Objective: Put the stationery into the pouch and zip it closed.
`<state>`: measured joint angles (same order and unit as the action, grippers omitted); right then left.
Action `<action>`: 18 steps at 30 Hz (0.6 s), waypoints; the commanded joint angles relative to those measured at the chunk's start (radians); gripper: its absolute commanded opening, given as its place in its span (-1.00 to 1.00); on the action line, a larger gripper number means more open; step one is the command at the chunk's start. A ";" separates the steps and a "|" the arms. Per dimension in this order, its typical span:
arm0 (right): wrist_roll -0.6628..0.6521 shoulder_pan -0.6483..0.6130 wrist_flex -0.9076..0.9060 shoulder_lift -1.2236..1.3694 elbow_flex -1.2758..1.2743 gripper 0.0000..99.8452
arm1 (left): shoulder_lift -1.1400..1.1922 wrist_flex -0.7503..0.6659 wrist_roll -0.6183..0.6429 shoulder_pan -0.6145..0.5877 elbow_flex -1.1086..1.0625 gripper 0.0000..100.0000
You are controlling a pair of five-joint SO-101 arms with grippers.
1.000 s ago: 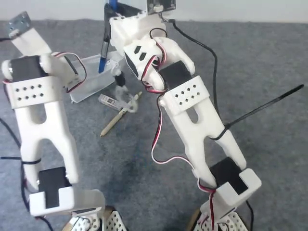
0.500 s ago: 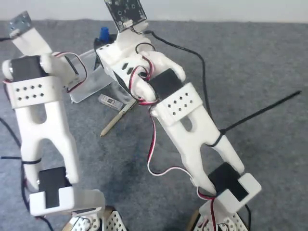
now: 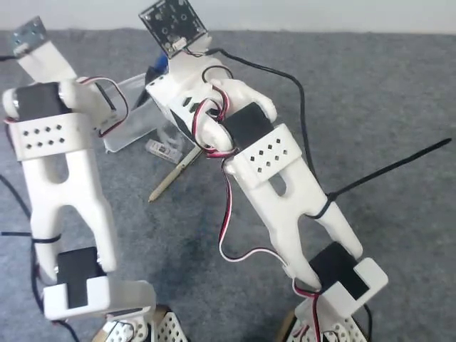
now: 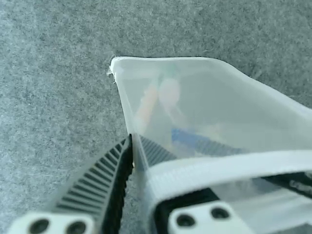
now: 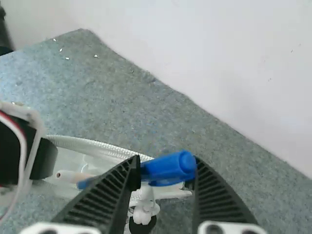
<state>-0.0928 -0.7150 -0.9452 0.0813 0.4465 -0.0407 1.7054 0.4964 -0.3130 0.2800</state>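
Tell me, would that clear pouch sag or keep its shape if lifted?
Probably floppy: the pouch looks like thin, see-through film, curving where the left fingers pinch its edge. Likely light for its size. Its smooth plastic may slip.

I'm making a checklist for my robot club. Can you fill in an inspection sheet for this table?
Surface: grey carpet.
Job's things: clear pouch, stationery inside; blue pen at its opening; pencil and small white item lying outside.
Clutter: nothing seen.
Grippers: left gripper shut on pouch's edge; right gripper opening around blue pen.
Cables: red and white wires hang in a loop.
Surroundings: white wall.
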 commanded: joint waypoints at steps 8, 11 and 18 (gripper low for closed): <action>-0.014 -0.018 -0.044 -0.145 0.037 -0.77 | -0.061 -0.025 -0.006 0.002 0.012 -0.98; -0.014 -0.048 -0.065 -0.174 0.037 -0.77 | -0.061 -0.025 -0.006 0.000 0.012 -0.98; -0.012 -0.082 -0.096 -0.222 0.035 -0.77 | -0.061 -0.025 -0.006 -0.003 0.012 -0.98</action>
<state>-0.0928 -0.7871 -1.0388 -0.0736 0.4465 -0.0407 1.7054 0.4964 -0.3145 0.2800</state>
